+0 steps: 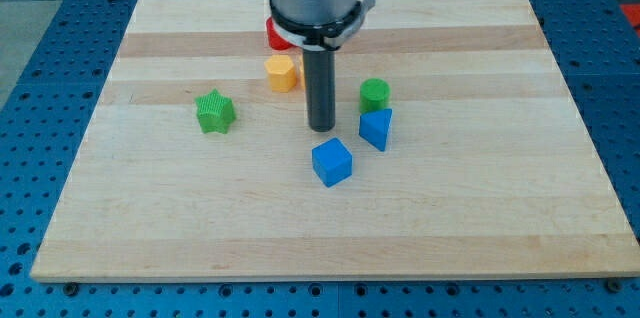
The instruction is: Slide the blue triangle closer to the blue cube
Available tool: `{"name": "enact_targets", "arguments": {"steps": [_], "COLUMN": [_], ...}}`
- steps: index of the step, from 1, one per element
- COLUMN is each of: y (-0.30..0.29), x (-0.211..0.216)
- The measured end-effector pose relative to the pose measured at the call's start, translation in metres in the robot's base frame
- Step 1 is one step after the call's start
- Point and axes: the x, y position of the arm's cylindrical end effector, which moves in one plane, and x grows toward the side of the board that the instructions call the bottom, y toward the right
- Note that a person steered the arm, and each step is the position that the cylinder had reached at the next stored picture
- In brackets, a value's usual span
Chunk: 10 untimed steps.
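The blue triangle (pixel 376 128) lies just right of the board's middle, touching or nearly touching a green cylinder (pixel 375 93) above it. The blue cube (pixel 332 162) sits a little below and to the left of the triangle, a short gap between them. My tip (pixel 321 128) is the lower end of the dark rod, standing on the board just above the blue cube and to the left of the blue triangle, touching neither.
A green star (pixel 215 112) lies at the view's left. An orange hexagonal block (pixel 282 72) sits left of the rod, and a red block (pixel 276 34) is partly hidden behind the arm's body. The wooden board (pixel 500 208) rests on a blue perforated table.
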Motion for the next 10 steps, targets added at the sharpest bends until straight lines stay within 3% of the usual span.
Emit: {"name": "enact_targets", "arguments": {"steps": [3,4,6,10], "y": [0.101,0.106,0.099,0.038], "x": [0.005,0.005,0.035,0.038]}}
